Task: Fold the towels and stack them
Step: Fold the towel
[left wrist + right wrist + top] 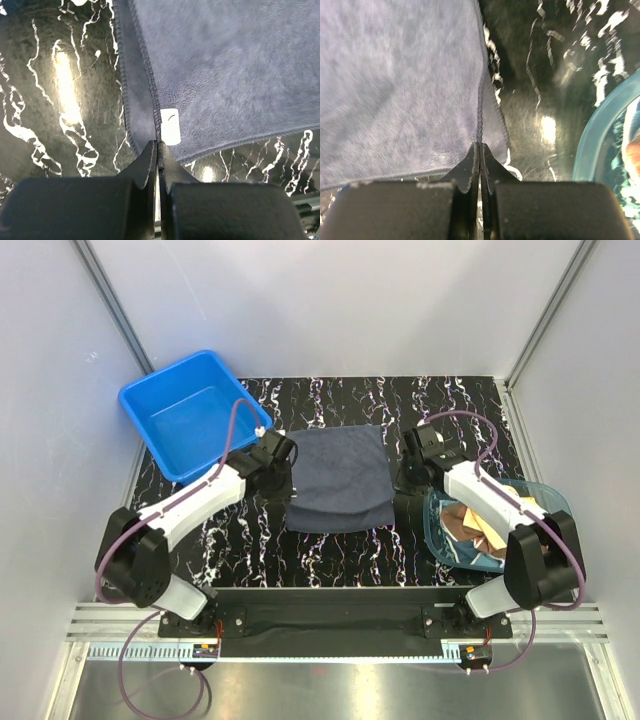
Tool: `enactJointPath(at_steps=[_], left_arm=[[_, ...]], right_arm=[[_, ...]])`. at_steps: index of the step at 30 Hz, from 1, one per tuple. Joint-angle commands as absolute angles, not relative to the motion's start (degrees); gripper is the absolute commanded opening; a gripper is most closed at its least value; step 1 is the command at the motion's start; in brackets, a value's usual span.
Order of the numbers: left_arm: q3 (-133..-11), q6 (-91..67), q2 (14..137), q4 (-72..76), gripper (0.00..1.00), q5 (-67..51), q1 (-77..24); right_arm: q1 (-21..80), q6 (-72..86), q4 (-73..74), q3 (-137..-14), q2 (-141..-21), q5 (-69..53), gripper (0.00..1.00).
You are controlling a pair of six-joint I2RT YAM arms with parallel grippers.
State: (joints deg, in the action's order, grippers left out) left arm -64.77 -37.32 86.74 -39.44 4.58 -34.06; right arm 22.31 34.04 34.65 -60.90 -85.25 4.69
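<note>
Towel (338, 480), sides pinched by left tool (158, 146), right tool (480, 146).

White arms (195, 502) with black joints, purple cables (231, 430), black fingers (147, 167)

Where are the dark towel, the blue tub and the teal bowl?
dark towel (338, 480), top external view, middle of the cloth.
blue tub (185, 412), top external view, bare floor inside.
teal bowl (590, 140), right wrist view, on its rim.
</note>
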Motion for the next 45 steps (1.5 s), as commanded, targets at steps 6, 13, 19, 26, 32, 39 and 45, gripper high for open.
enactJointPath(at_steps=[6,13,19,26,32,39,45], left_arm=[[-52.3,-37.7,81.6,-35.3,0.0,1.7,-34.2],[-46.4,-38.8,82.4,-30.4,0.0,-1.7,-34.3],[-51.4,-37.4,82.1,-34.1,0.0,-0.5,-34.2],[-54.7,-37.7,73.7,-41.5,0.0,-2.1,-34.5],[-43.5,-39.5,71.6,-34.8,0.0,-4.6,-34.5],[-36.2,-41.1,72.0,-29.4,0.0,-6.5,-34.4],[-35.1,-40.8,73.0,-29.4,0.0,-5.6,-34.5]], right_arm=[[22.0,34.1,30.4,-48.8,-80.9,0.5,0.0],[22.1,33.3,27.7,-44.7,-81.4,0.1,0.0],[22.1,31.8,29.8,-47.8,-79.5,-2.4,0.0],[22.1,31.5,35.7,-51.6,-75.3,-3.2,0.0],[22.9,34.9,30.0,-41.9,-70.1,-5.5,0.0],[23.6,35.3,25.9,-35.0,-68.7,-6.9,0.0],[25.3,35.7,26.5,-36.0,-73.0,-5.2,0.0]])
